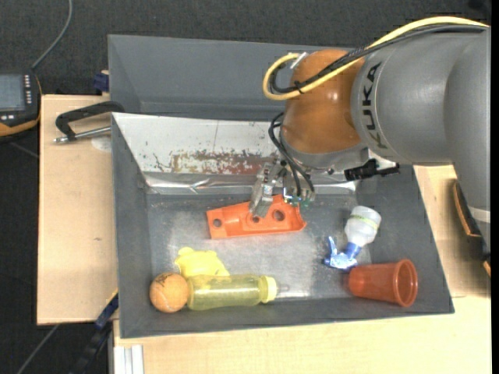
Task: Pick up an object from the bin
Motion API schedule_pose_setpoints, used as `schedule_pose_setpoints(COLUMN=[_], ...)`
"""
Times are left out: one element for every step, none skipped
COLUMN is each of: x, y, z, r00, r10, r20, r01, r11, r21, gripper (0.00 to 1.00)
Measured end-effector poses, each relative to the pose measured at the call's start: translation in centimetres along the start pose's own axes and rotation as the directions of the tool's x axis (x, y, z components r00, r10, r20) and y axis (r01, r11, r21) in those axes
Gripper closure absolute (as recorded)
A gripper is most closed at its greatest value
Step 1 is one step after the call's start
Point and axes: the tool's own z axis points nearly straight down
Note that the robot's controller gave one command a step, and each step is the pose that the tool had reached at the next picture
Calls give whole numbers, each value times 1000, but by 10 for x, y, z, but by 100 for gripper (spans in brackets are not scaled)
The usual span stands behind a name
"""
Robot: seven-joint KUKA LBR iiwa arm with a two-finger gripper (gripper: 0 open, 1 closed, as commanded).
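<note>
My gripper (263, 206) hangs in the middle of the bin, its fingertips down at the top edge of a flat orange plastic piece (234, 222) with holes, which lies on the bin floor. The fingers stand close together over the piece's right half, touching or nearly touching it. Whether they grip it I cannot tell. To the right lies a small white and blue bottle-like thing (357, 234).
An orange cup (383, 282) lies on its side at the front right. Along the front left lie a clear yellowish tube (230, 292), a yellow lump (199, 262) and a brown ball (169, 292). The arm with its orange cover reaches in from the right.
</note>
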Motion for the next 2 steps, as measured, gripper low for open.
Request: schedule_pose_setpoints(x=[-3, -1], y=[1, 2], z=[39, 40], r00=[986, 977], r10=[-167, -213], r20=[-8, -6], r01=[167, 213], r11=[986, 977], r21=[1, 0], gripper=[100, 100])
